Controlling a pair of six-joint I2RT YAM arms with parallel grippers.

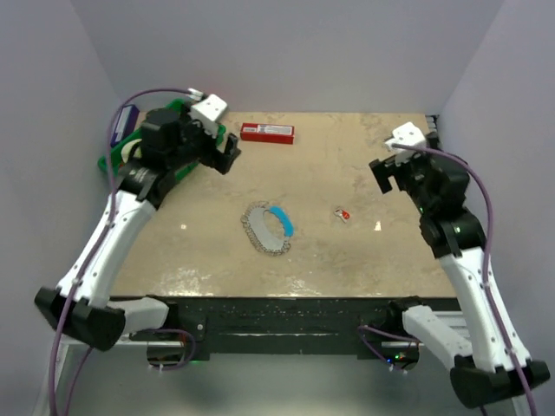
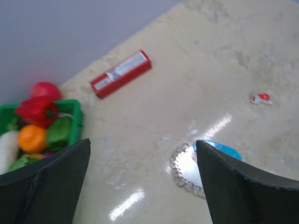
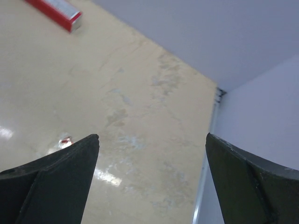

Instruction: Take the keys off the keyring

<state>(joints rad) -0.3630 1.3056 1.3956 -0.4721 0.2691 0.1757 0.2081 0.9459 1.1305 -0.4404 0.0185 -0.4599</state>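
Nearest our bases, the keyring (image 1: 265, 229) lies flat at the middle of the worktop (image 1: 373, 260). It is an oval loop, and its long axis runs roughly near to far, with the near end leaning slightly right. Its blue section (image 1: 282, 220) curves along the right side, and the keys (image 1: 270, 250) fringe the rest. One red-tagged key (image 1: 342, 213) lies to the right, well apart from the loop and apparently already off it.

Farther out, the left gripper (image 2: 142, 144) and right gripper (image 3: 152, 137) hover above the worktop, jaws spread wide and holding nothing. We judge the step in hand to be reaching for the ring. We should pin the bare blue section with one gripper and take a single key by its outer end with the other. We cannot tell where the ring opens.

A red box (image 1: 267, 133) and a green basket (image 1: 113, 156) sit farthest back.
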